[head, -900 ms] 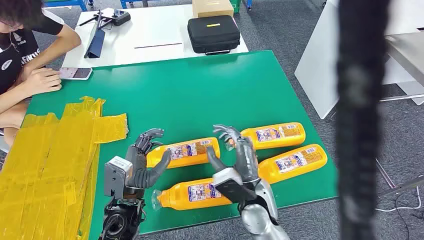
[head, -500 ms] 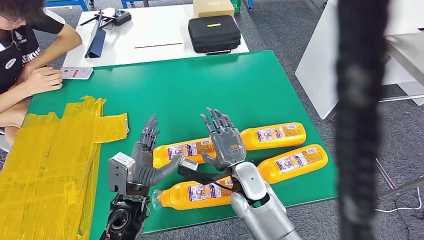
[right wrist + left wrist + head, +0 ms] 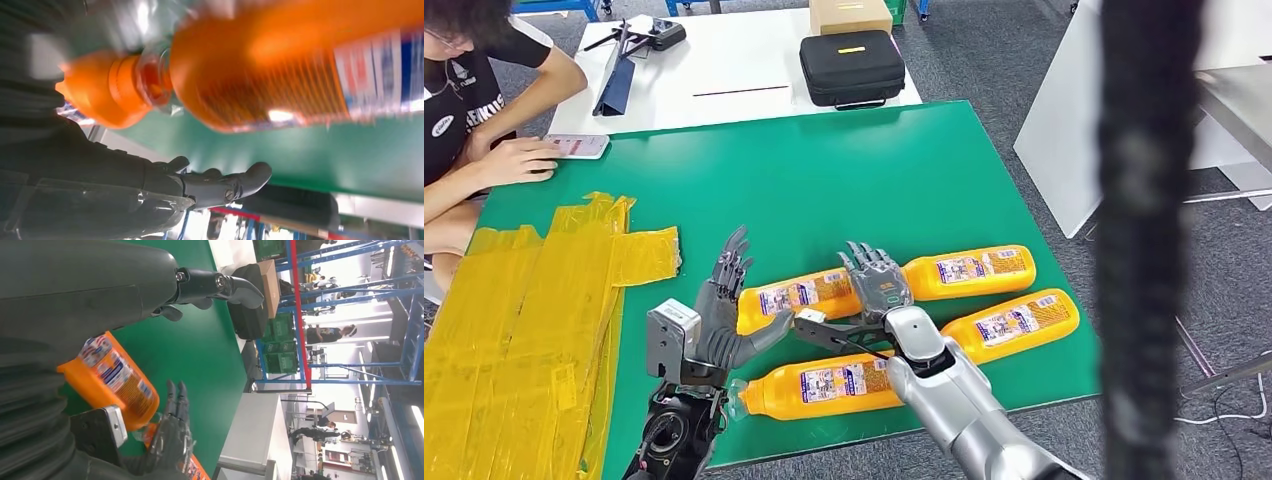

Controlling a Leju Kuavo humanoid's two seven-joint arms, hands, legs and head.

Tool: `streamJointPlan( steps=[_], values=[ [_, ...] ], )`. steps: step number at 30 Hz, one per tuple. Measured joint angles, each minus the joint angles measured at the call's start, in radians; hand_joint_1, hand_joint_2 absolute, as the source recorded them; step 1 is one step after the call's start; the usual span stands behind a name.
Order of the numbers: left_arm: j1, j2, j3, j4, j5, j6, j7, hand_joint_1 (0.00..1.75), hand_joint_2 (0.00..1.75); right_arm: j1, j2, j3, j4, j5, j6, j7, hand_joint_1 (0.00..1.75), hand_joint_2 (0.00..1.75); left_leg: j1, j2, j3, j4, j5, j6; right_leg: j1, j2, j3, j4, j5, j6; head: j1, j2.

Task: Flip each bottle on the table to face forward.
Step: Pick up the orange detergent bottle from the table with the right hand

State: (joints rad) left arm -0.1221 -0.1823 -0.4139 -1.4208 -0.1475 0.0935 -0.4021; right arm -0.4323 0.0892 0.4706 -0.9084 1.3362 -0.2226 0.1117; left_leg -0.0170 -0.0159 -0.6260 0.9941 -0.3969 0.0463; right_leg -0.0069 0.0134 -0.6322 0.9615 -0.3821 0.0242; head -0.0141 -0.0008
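- Four bottles lie on their sides on the green table (image 3: 844, 170), all opaque orange and apparently holding detergent, with printed labels facing up.
- The left bottle (image 3: 799, 296) lies between the two hands: the left hand (image 3: 724, 310) stands just beside its end, and the right hand (image 3: 876, 285) is at its other end.
- The near bottle (image 3: 824, 385) lies just below both hands, partly under the right forearm, its clear neck end pointing toward the left hand's wrist.
- The far bottle (image 3: 969, 268) begins just beyond the right hand's fingers; the fourth bottle (image 3: 1009, 322) lies to the outer side of the right arm, near the table edge.
- Left hand: fingers spread and pointing up, thumb out toward the left bottle, nothing held. Whether the thumb touches the bottle I cannot tell.
- Right hand: fingers apart and extended, palm down over the left bottle's end; it appears to grip nothing.
- Handling, as I judge it: full plastic bottles, fairly heavy, stiff enough not to crush, smooth and round, so they will roll readily and may slip.
- Best hold is probably across the middle of the body on the label, thumb opposite the fingers; the narrow neck gives poor control for turning.
- One person's hand (image 3: 519, 158) rests at the table's far corner, well apart from both hands.
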Motion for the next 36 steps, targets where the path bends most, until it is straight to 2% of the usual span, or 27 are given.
streamJointPlan(
  steps=[7, 14, 22, 26, 27, 28, 30, 31, 33, 36],
  values=[
    [-0.008, 0.0, 0.0, 0.007, 0.008, 0.0, 0.0, 0.0, 1.75, -0.079, 0.029, 0.0, 0.166, -0.006, -0.115, -0.049, 0.0, 1.75, 0.0, 0.0, 0.0, 0.0, 0.0, 0.0, 0.0, 0.0, 0.0, 0.0, 0.0, 0.0, 0.0, 0.0],
    [-0.02, 0.0, -0.004, 0.023, 0.02, 0.002, -0.007, 0.0, 1.75, -0.118, 0.057, 0.0, 0.249, 0.008, -0.18, -0.097, 0.0, 1.75, 0.0, 0.0, 0.0, 0.0, 0.0, 0.0, 0.0, 0.0, 0.0, 0.0, 0.0, 0.0, 0.0, 0.0],
    [-0.024, 0.0, -0.008, 0.034, 0.024, 0.008, -0.011, 0.0, 1.75, -0.136, 0.076, 0.014, 0.286, 0.032, -0.18, -0.123, 0.0, 1.75, 0.0, 0.0, 0.0, 0.0, 0.0, 0.0, 0.0, 0.0, 0.0, 0.0, 0.0, 0.0, 0.0, 0.0],
    [-0.026, 0.0, -0.009, 0.043, 0.031, 0.004, -0.013, 0.0, 1.75, -0.143, 0.085, 0.025, 0.311, -0.007, -0.115, -0.158, 0.0, 1.75, 0.0, 0.0, 0.0, 0.0, 0.0, 0.0, 0.0, 0.0, 0.0, 0.0, 0.0, 0.0, 0.0, 0.0],
    [-0.028, 0.0, -0.009, 0.046, 0.033, 0.002, -0.014, 0.0, 1.75, -0.145, 0.086, 0.025, 0.318, -0.026, -0.089, -0.173, 0.21, 1.75, 0.0, 0.0, 0.0, 0.0, 0.0, 0.0, 0.0, 0.0, 0.0, 0.0, 0.0, 0.0, 0.0, 0.0],
    [-0.03, 0.0, -0.009, 0.05, 0.035, -0.002, -0.014, 0.0, 1.75, -0.148, 0.086, 0.025, 0.326, -0.045, -0.06, -0.187, 0.56, 1.75, 0.0, 0.0, 0.0, 0.0, 0.0, 0.0, 0.0, 0.0, 0.0, 0.0, 0.0, 0.0, 0.0, 0.0],
    [-0.038, 0.0, -0.01, 0.059, 0.04, -0.007, -0.015, 0.0, 1.75, -0.159, 0.086, 0.024, 0.342, -0.081, -0.001, -0.209, 1.39, 1.75, 0.0, 0.0, 0.0, 0.0, 0.0, 0.0, 0.0, 0.0, 0.0, 0.0, 0.0, 0.0, 0.0, 0.0],
    [-0.042, 0.0, -0.011, 0.065, 0.042, -0.009, -0.016, 0.0, 1.75, -0.168, 0.086, 0.024, 0.35, -0.097, 0.027, -0.217, 1.62, 1.75, 0.0, 0.0, 0.001, 0.0, 0.0, 0.0, 0.0, 0.0, 0.0, 0.0, 0.0, 0.0, 0.0, 0.0],
    [-0.05, 0.0, -0.014, 0.074, 0.043, -0.011, -0.017, 0.0, 1.75, -0.187, 0.086, 0.024, 0.365, -0.127, 0.069, -0.232, 1.74, 1.75, 0.0, 0.001, 0.002, 0.0, 0.0, 0.0, 0.0, 0.0, 0.001, 0.0, 0.0, 0.0, 0.0, 0.0],
    [-0.058, -0.001, -0.019, 0.085, 0.044, -0.012, -0.017, 0.0, 1.75, -0.209, 0.086, 0.023, 0.383, -0.156, 0.103, -0.248, 1.75, 1.75, 0.0, 0.0, 0.002, 0.0, 0.0, 0.0, 0.0, 0.0, 0.002, 0.0, 0.0, 0.0, 0.0, 0.0]
  ],
)
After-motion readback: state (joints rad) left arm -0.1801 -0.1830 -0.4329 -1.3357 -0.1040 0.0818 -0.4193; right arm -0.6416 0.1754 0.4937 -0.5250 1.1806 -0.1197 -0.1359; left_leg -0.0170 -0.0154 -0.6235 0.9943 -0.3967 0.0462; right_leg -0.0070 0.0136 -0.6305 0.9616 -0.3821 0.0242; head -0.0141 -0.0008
